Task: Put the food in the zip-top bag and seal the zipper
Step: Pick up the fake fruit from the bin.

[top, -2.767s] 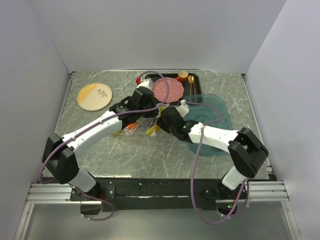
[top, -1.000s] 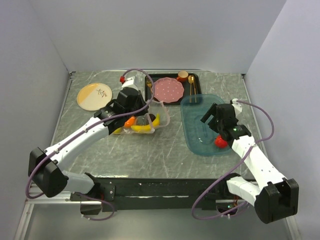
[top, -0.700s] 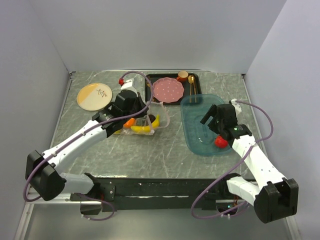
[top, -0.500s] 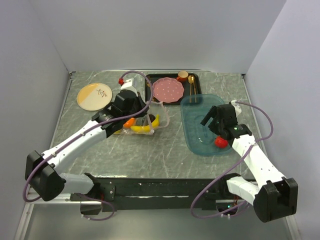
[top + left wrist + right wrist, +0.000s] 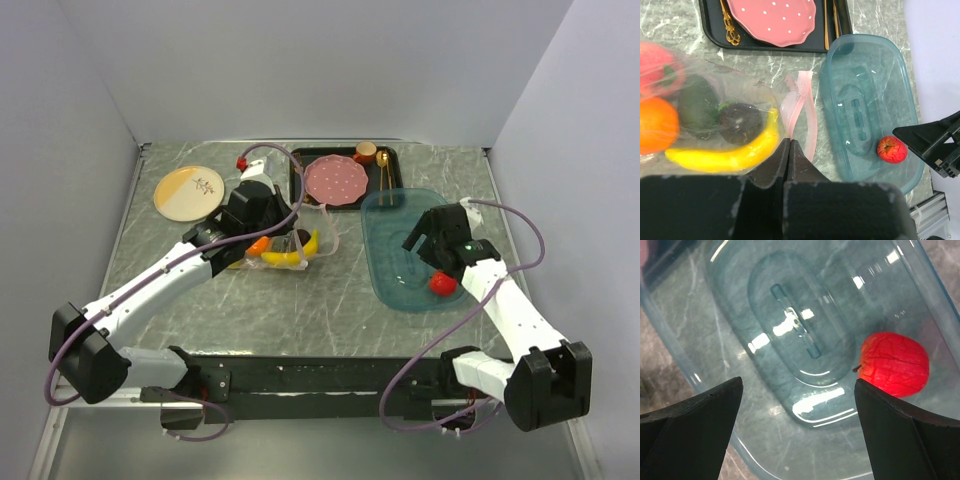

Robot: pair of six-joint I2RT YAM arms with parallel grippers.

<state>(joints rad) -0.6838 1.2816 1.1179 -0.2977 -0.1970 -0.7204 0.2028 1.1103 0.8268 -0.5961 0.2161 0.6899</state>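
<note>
The zip-top bag (image 5: 280,247) lies mid-table and holds a yellow banana (image 5: 725,157), an orange (image 5: 655,125), two dark fruits (image 5: 740,122) and a pink-red one (image 5: 655,67). Its pink zipper (image 5: 802,107) hangs open in a loop. My left gripper (image 5: 788,142) is shut on the bag's mouth edge beside the zipper; in the top view the left gripper (image 5: 292,234) is over the bag. A red toy fruit (image 5: 895,365) lies in the blue tray (image 5: 392,285). My right gripper (image 5: 797,385) is open and empty above the tray, the fruit by its right finger; in the top view the right gripper (image 5: 422,243) is over the tray.
A black tray (image 5: 300,160) at the back holds a pink dotted plate (image 5: 338,180), gold cutlery (image 5: 383,170) and an orange cup (image 5: 366,152). A cream and orange plate (image 5: 188,192) sits back left.
My right arm has pulled away from the bag to over the blue tray, then shifted slightly. My left gripper keeps its hold on the bag.
</note>
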